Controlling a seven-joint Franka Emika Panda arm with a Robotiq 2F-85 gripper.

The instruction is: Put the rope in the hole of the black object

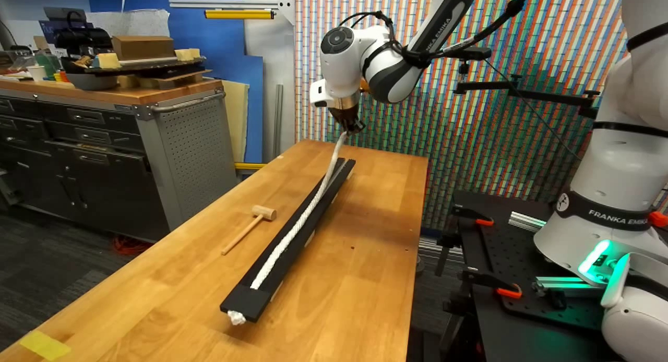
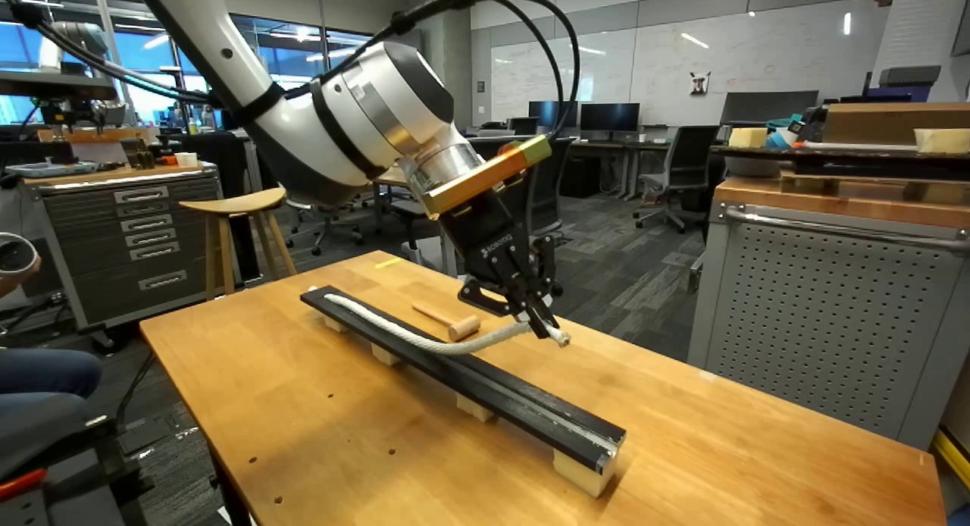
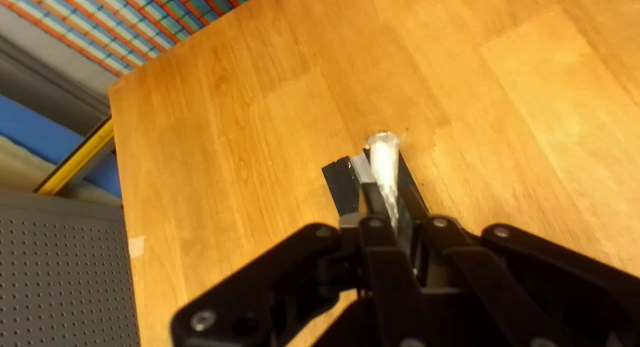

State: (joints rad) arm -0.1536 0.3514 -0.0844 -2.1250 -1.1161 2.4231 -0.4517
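The rope (image 1: 297, 227) is a thick white cord. One end lies along the black bar (image 1: 295, 250) from its capped end; the rest rises off it to my gripper (image 1: 354, 127). In an exterior view (image 2: 455, 349), the rope bows up and sideways away from the bar (image 2: 515, 412). The bar's groove (image 2: 564, 418) is bare toward the free end. My gripper (image 2: 536, 325) is shut on the rope near its tip, above the table. In the wrist view, the rope tip (image 3: 384, 159) sticks out past the fingers (image 3: 390, 202), over the bar's end (image 3: 341, 184).
A wooden mallet (image 1: 264, 212) lies on the table (image 1: 365, 278) beside the bar. Light blocks (image 2: 580, 473) prop the bar up. A white tuft (image 1: 236, 317) shows at its capped end. A grey perforated cabinet (image 2: 826, 306) stands past the table's edge.
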